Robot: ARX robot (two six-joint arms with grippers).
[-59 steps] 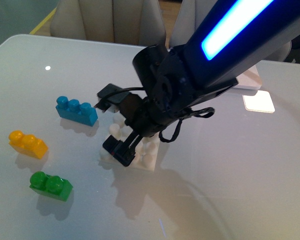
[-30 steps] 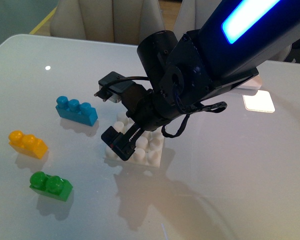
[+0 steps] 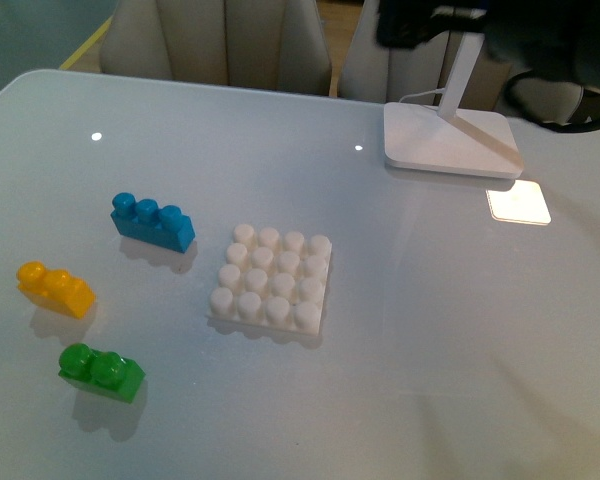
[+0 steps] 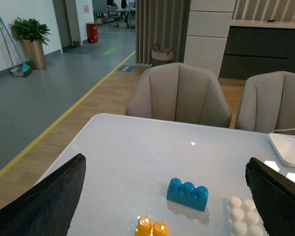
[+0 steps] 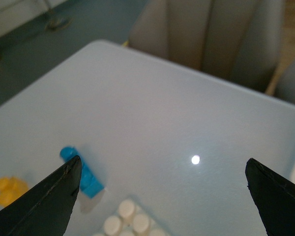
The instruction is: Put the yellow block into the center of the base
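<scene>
Right claw [image 5: 162, 161] has lifted clear of the base [image 3: 272, 280], fingers wide apart, empty; left claw [image 4: 164, 162] also spread, holding nothing; base bare on worktop [image 3: 430, 330]; yellow block [image 3: 56, 289] ahead of left claw, well apart from base; pick likely next.

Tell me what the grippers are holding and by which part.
Nothing. The left gripper and right gripper are open and empty; the yellow block lies untouched.
</scene>
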